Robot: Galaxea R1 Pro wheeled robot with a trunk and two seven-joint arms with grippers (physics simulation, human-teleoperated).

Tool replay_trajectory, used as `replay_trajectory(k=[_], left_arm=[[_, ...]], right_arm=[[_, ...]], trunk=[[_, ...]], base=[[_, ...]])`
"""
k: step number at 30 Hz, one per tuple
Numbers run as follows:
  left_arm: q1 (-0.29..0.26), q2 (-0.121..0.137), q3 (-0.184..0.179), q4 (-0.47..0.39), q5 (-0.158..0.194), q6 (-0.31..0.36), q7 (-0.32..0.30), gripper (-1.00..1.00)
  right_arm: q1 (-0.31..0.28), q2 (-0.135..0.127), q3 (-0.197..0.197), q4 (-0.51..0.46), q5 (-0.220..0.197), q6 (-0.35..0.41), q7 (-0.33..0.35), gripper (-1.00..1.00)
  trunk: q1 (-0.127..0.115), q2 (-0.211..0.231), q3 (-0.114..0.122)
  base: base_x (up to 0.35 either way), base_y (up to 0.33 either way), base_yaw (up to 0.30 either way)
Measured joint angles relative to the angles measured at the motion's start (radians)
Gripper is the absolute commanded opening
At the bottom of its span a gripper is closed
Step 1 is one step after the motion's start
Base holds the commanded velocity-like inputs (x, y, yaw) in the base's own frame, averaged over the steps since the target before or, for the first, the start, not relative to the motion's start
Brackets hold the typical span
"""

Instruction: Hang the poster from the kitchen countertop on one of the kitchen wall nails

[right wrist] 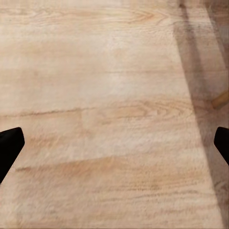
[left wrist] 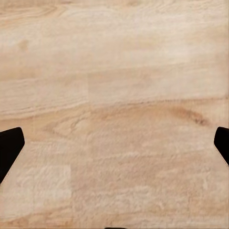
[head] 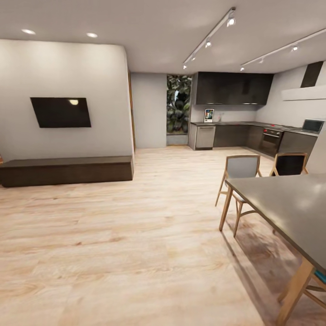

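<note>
Approach step is judged in hand: the poster is seen at one o'clock on the far kitchen desk. Left end effector and right end effector are spread wide, empty, over wood floor. Driving closer is required next.

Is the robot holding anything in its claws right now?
No. Both claws are open over bare wood floor; the poster stands far off on the kitchen countertop.

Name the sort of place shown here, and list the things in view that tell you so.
Most likely an open-plan home living, dining and kitchen space. A wall-mounted television hangs over a low bench, a dining table stands with chairs, and the kitchen countertop with dark cabinets lies at the far end.
</note>
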Motion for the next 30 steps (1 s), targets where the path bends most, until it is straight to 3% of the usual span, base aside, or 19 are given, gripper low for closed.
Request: replay_trajectory(k=[30], left_arm=[[0.001, 0.0, 0.0, 0.0, 0.0, 0.0, 0.0, 1.0]], right_arm=[[0.0, 0.0, 0.0, 0.0, 0.0, 0.0, 0.0, 1.0]], trunk=[[0.0, 0.0, 0.0]], base=[[0.338, 0.0, 0.0]])
